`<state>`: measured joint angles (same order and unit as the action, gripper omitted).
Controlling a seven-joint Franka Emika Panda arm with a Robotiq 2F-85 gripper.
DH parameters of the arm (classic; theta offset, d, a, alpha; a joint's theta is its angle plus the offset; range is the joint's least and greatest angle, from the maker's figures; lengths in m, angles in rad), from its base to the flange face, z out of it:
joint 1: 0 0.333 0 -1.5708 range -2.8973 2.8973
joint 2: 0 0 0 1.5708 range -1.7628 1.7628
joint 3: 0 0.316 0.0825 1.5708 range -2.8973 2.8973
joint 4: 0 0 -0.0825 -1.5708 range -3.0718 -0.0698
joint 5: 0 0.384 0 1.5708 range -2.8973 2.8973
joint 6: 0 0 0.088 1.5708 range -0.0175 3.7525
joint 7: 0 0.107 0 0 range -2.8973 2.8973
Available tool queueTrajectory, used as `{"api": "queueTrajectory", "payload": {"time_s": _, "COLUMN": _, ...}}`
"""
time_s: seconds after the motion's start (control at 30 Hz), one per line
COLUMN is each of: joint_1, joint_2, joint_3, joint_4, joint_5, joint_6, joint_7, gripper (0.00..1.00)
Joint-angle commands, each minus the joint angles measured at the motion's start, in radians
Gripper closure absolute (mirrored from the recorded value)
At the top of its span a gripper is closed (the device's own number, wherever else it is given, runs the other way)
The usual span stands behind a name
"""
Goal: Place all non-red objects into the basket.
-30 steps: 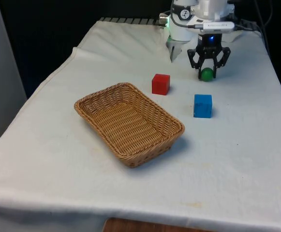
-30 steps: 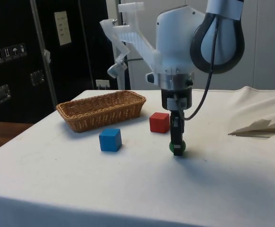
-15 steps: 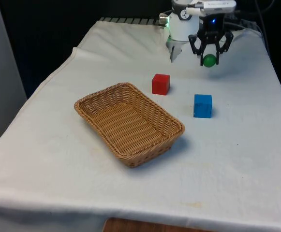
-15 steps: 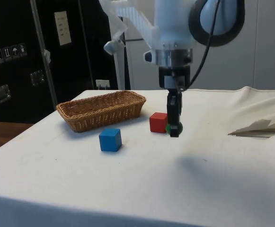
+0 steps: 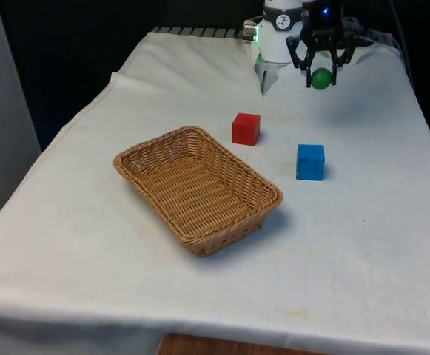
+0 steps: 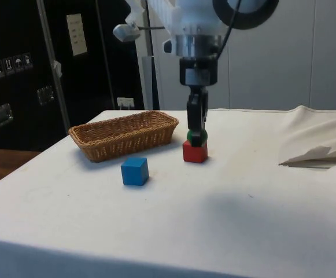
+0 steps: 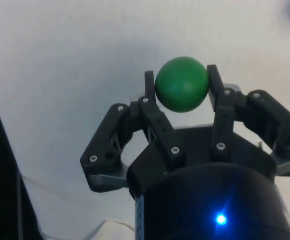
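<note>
The gripper (image 5: 320,72) hangs above the worktop (image 5: 363,244). Its fingers (image 7: 149,85) clamp a green ball (image 7: 181,83). The basket (image 5: 197,186) holds nothing.

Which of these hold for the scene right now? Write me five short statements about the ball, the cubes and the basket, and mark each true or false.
1. The tool holds a green ball clear above the table. True.
2. The wicker basket already holds the blue cube. False: the blue cube sits on the cloth outside it, and nothing lies in the basket.
3. The red cube stands on the cloth between the basket and the robot's end of the table. True.
4. The blue cube is stacked on the red cube. False: they stand apart, each on the cloth.
5. The ball is held between the tool's two fingers in the wrist view. True.
</note>
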<state>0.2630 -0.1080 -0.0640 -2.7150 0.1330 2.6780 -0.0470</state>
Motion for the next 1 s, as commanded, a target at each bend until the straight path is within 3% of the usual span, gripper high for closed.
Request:
{"api": "queueTrajectory", "payload": {"time_s": 0.0, "joint_1": -0.006, "joint_2": -0.001, "joint_3": -0.006, "joint_4": 0.016, "joint_5": -0.012, "joint_6": -0.021, "joint_7": 0.0, "gripper": 1.0}}
{"api": "queueTrajectory", "payload": {"time_s": 0.4, "joint_1": -0.001, "joint_2": 0.01, "joint_3": -0.053, "joint_4": 0.109, "joint_5": 0.0, "joint_6": -0.085, "joint_7": -0.039, "gripper": 1.0}}
{"api": "queueTrajectory", "payload": {"time_s": 0.97, "joint_1": -0.002, "joint_2": 0.103, "joint_3": -0.112, "joint_4": 0.288, "joint_5": 0.018, "joint_6": -0.159, "joint_7": -0.1, "gripper": 1.0}}
